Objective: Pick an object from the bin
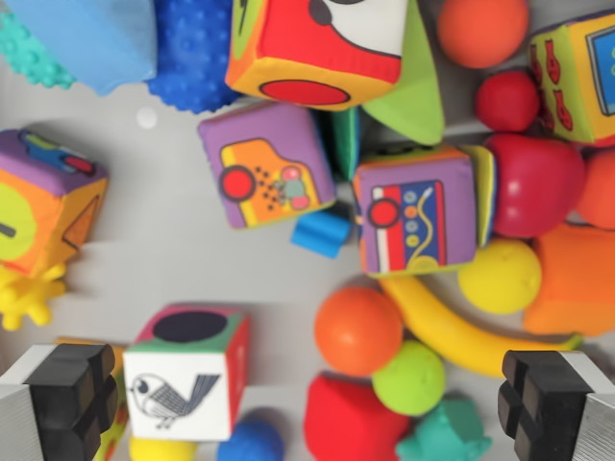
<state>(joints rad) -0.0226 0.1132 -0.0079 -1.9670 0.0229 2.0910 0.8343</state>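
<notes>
I saw the gripper (312,403) spread wide, its black fingertips (72,394) at the lower left and lower right corners of the frame, gripping nothing. Between them, along the bottom edge, sat a white soft cube with a bird print (184,379), a blue ball (252,442), a red block (351,423), a green ball (409,377) and a teal toy (447,434). Just above those, an orange ball (357,329) touched the green ball, and a yellow banana (456,331) curved beside them toward the right. Mid-frame I noted two purple soft cubes (269,165), the second (415,209) right of centre, with a small blue piece (322,232) between them. A yellow ball (500,277) and a red apple-like toy (536,184) lay on the right. At left were an orange-purple cube (43,197) and a yellow spiky toy (27,293). At the top sat a large red-yellow cube (317,48), a blue bumpy ball (192,48) and another orange ball (482,29). The grey bin floor (163,250) showed bare at centre left.
</notes>
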